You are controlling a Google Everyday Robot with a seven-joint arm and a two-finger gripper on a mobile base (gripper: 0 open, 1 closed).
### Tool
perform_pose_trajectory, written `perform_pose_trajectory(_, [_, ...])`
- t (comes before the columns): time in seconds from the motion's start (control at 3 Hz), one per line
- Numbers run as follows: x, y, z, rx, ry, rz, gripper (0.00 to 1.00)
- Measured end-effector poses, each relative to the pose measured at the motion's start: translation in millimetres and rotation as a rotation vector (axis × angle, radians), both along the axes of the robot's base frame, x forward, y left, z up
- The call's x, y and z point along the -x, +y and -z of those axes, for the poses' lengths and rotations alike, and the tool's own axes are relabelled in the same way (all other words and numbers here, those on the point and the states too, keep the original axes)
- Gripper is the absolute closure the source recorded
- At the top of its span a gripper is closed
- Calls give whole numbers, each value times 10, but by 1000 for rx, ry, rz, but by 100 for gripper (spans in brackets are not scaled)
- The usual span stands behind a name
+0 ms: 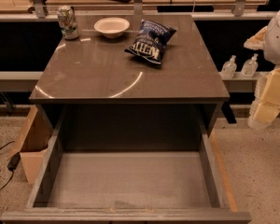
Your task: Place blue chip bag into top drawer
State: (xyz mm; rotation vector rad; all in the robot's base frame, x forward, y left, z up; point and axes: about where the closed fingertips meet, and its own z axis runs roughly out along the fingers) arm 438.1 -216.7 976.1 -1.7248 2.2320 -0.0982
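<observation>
the blue chip bag (150,42) lies on the cabinet top (107,71), just right of the white bowl (111,26). the gripper (269,101) hangs off the cabinet's right side, well apart from the bag; it stands wide open.

White "KETTLE" lettering on blue chip bag (150,42); tool (265,107) far right

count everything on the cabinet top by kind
can: 1
bowl: 1
chip bag: 1
total: 3
The gripper hangs at the right edge of the view, apart from all three, higher than the open drawer.
</observation>
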Motion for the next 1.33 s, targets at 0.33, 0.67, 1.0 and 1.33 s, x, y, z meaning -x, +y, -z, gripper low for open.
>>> perform_pose_trajectory(0.33, [-16,6,2,-5,-3,-1,0])
perform_pose_trajectory(0.67, [-239,93,37,-74,-37,-22,0])
perform_pose_trajectory(1.0, [-635,140,62,-205,-109,-1,0])
perform_pose_trajectory(1.33, [-1321,220,-45,-345,-265,-3,0])
